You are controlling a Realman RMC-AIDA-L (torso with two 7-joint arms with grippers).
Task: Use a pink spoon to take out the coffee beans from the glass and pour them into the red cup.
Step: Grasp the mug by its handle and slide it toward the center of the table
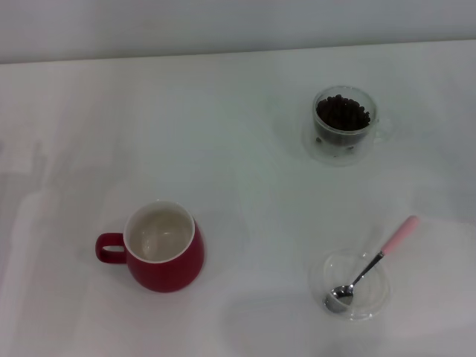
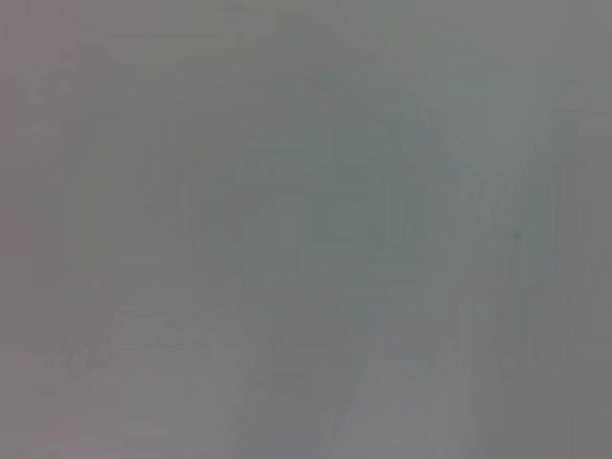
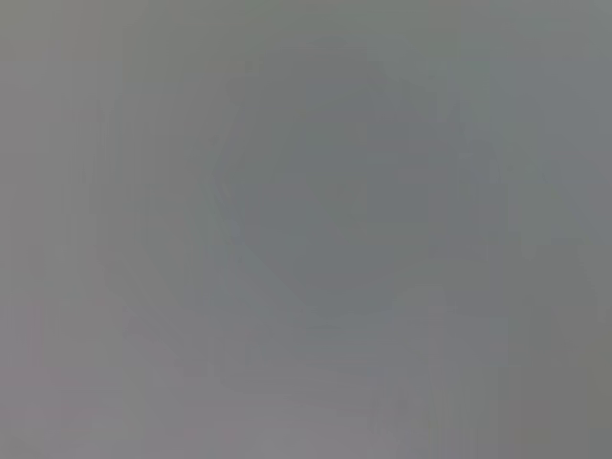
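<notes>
White and plain, the bench [image 1: 238,186] runs back to a pale wall along its far edge. Toward the near left corner stands the red cup [image 1: 163,249], upright, its cream inside bare and its loop handle pointing at the left edge. Well apart, toward the far right, the glass [image 1: 344,124] holds a heap of coffee beans [image 1: 342,114]. Near the right front corner the pink spoon [image 1: 370,266] lies with its metal bowl in a shallow clear dish [image 1: 349,285] — handle angled out over the rim toward the right edge. Neither gripper appears, and both wrist views give only grey blur — their jaw state cannot be told.
</notes>
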